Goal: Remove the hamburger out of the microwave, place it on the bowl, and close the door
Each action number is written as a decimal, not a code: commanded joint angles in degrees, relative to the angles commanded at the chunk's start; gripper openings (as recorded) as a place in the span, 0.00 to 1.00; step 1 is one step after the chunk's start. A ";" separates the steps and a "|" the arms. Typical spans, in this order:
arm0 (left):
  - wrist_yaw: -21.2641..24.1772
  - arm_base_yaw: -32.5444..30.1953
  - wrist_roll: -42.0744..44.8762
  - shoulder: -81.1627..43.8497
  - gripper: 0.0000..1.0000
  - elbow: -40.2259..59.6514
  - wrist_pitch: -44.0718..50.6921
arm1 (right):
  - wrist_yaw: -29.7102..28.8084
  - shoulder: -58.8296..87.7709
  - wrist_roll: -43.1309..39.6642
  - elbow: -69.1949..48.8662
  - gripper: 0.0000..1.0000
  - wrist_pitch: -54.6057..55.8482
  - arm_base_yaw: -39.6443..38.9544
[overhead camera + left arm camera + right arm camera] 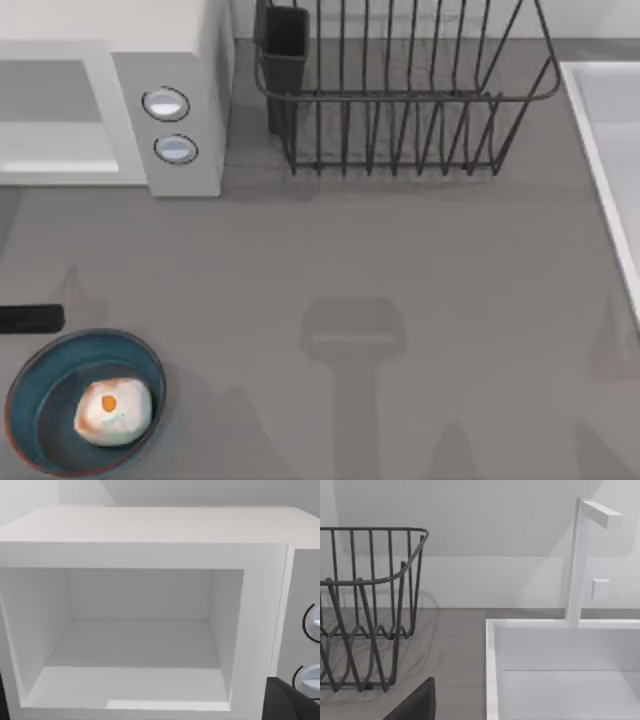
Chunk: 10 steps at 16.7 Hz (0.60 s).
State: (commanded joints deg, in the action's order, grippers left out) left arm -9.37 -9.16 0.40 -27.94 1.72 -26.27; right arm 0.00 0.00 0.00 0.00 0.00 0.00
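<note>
With the small off-white hamburger (113, 410) with its orange spot already sitting in the round teal-blue bowl with the reddish-brown rim (35, 380) at the table's near left corner, we judge that only closing the door remains. The light grey-white boxy microwave (185, 120) stands at the far left, and our left wrist view looks straight into its bare white recessed cavity (140, 640), so it is still open; the door itself we cannot make out. To do this step well, we should get behind the panel's free edge and push it round in a smooth arc about its hinge, keeping low and clear of the bowl, until it sits flush.

Our left arm faces the microwave front, with a dark part of it (30, 318) showing at the table's left edge, just beyond the bowl; we cannot tell how far its fingers are parted. Our right arm sits parked toward the black wire dish rack (365, 610) and white sink (560, 650); its fingers' state we cannot tell either.
</note>
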 joint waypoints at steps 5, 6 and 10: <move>-3.65 -3.67 0.03 -1.70 0.00 3.78 2.01 | 0.00 0.00 0.00 0.00 1.00 0.00 0.00; -3.65 -3.67 0.03 -1.70 0.00 3.78 2.01 | 0.00 0.00 0.00 0.00 1.00 0.00 0.00; -1.60 -1.54 1.85 -3.30 0.00 5.61 3.86 | 0.00 0.00 0.00 0.00 1.00 0.00 0.00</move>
State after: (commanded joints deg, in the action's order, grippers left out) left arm -10.96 -10.70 2.25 -31.24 7.33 -22.40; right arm 0.00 0.00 0.00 0.00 0.00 0.00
